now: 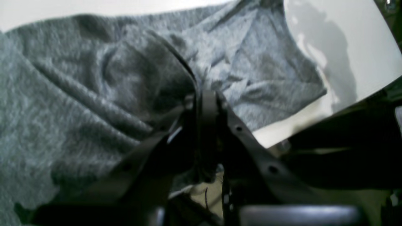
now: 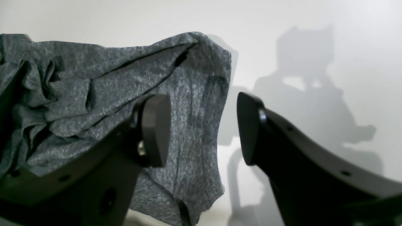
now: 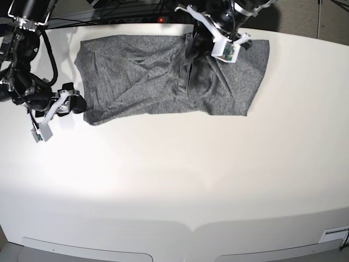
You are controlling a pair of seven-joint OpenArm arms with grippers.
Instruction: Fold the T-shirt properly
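Note:
The heather-grey T-shirt (image 3: 142, 76) lies spread and creased across the far part of the white table (image 3: 180, 180). My left gripper (image 3: 193, 47) is over the shirt's middle, shut on a raised fold of the cloth. The left wrist view shows the fingers (image 1: 205, 103) pinched together on the T-shirt (image 1: 94, 88). My right gripper (image 3: 76, 103) is at the shirt's near-left corner, open. In the right wrist view the right gripper (image 2: 202, 128) has its jaws wide apart and empty. The edge of the T-shirt (image 2: 188, 103) lies behind the left finger (image 2: 155, 128).
Dark cables and arm bases (image 3: 131, 13) run along the table's far edge. The table's edge (image 1: 361, 100) shows close to the right of the shirt in the left wrist view. Bare white tabletop (image 2: 298, 47) lies right of the shirt's corner.

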